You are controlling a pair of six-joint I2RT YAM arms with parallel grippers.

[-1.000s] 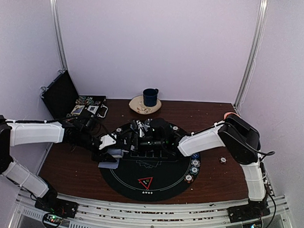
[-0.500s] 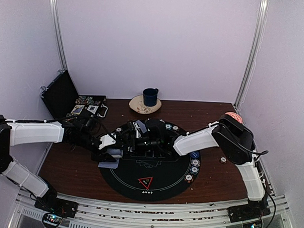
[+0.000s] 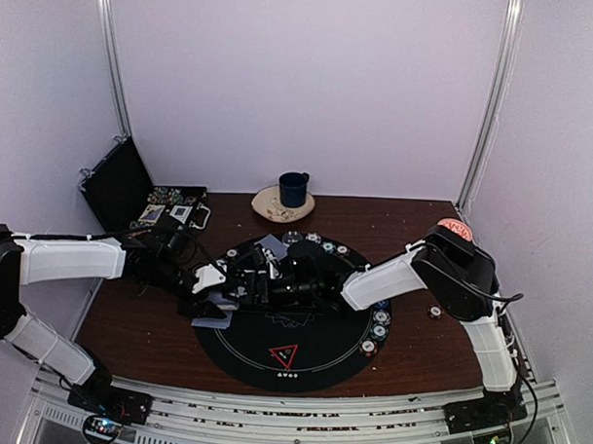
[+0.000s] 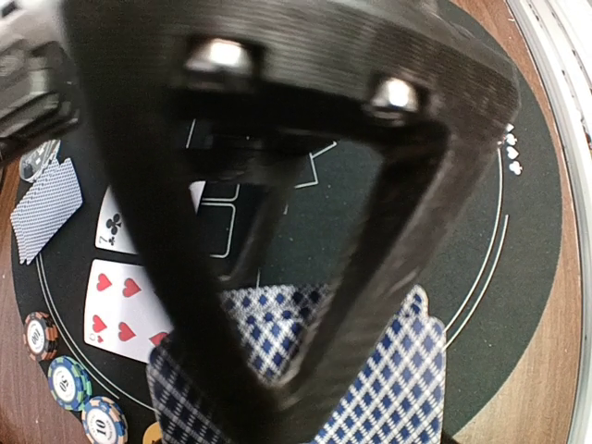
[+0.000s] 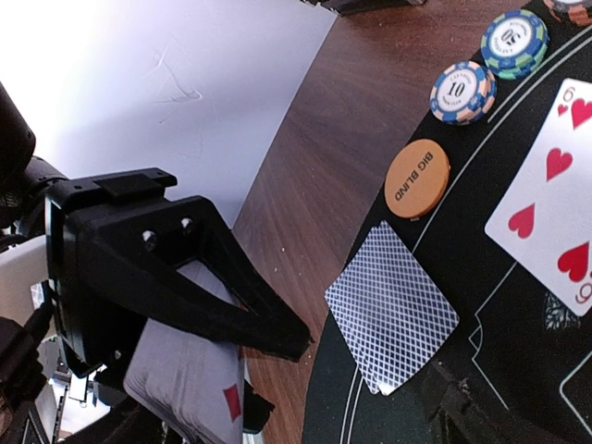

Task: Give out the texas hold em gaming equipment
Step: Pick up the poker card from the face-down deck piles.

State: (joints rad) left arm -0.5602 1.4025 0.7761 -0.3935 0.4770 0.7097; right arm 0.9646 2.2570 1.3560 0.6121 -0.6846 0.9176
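My left gripper (image 3: pixel 219 302) is shut on a deck of blue-checked playing cards (image 4: pixel 398 370) at the left rim of the round black mat (image 3: pixel 321 364). The right wrist view shows that deck (image 5: pixel 180 375) between the left fingers (image 5: pixel 236 301). My right gripper (image 3: pixel 272 279) hangs open over the mat just right of the deck, holding nothing. A face-down card lies by the orange big blind button (image 5: pixel 418 178). Face-up cards (image 4: pixel 116 310) and striped chips (image 5: pixel 462 91) lie close by. A red-edged triangle marker (image 3: pixel 283 355) sits near the mat's front.
An open black case (image 3: pixel 122 187) with chips and cards stands at the back left. A dark blue mug (image 3: pixel 294 189) sits on a small patterned bowl (image 3: pixel 270 209) behind the mat. More chips (image 3: pixel 380 317) line the mat's right rim; one small chip (image 3: pixel 435 310) lies on the brown table.
My right gripper has moved back from the mat's far rim, toward its front. A face-down card now lies uncovered at the mat's far edge. The left arm has barely moved.
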